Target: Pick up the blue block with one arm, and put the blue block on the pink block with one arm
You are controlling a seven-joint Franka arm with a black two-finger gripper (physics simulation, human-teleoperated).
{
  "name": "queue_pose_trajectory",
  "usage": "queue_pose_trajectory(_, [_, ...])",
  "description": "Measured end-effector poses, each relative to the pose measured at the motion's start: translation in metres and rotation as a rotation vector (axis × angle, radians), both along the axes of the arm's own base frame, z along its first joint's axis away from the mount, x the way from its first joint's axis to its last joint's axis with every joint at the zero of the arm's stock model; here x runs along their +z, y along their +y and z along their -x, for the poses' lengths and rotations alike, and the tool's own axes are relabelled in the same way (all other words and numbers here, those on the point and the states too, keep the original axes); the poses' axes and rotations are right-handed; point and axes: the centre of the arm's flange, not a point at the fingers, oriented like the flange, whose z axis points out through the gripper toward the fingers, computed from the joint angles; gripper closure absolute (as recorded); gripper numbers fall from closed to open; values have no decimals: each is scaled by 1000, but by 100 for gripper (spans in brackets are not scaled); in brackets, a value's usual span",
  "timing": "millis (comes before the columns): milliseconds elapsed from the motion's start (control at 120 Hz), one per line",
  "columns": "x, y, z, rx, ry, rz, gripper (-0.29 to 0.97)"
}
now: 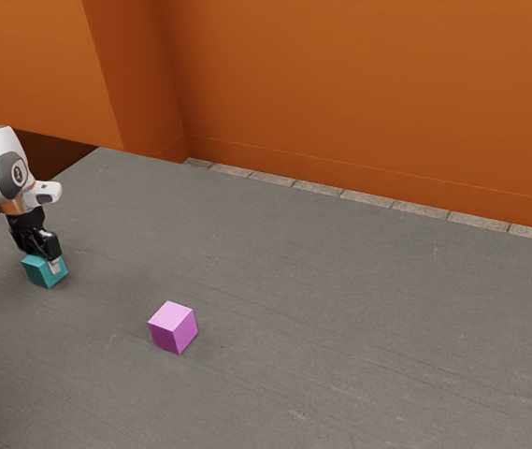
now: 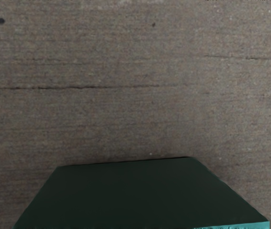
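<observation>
Two blocks sit well apart: at the exterior view's left our claw (image 1: 45, 261) is down over the blue block (image 1: 35, 272), though we cannot tell whether it grips. We should clamp its flat sides squarely and lift straight before heading right toward the pink block (image 1: 173, 325).

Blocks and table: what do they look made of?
Teal block: smooth, matte, uniform colour, sharp edges; likely plastic or painted wood. Pink block: same look. Table: grey, rough, streaked with fine cracks; resembles concrete or stone. Rendered, so uncertain.
</observation>
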Motion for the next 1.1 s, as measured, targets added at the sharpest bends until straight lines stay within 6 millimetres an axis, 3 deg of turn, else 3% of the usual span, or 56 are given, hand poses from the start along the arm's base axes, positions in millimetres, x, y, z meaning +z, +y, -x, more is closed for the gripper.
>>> queue_pose_trajectory(183, [8,0,-1,2,-7,-8,37])
queue_pose_trajectory(317, [31,-1,-1,2,-27,-24,38])
queue_pose_trajectory(400, [50,-12,5,-6,-33,-22,36])
queue_pose_trajectory(450, [63,-26,9,-17,-36,-16,35])
queue_pose_trajectory(583, [88,-93,10,-96,-52,12,34])
queue_pose_trajectory(833, [100,-206,-1,-182,-56,35,33])
queue_pose_trajectory(983, [94,-253,-9,-151,-44,51,33])
queue_pose_trajectory(1100, [85,-269,-9,-84,-19,56,33])
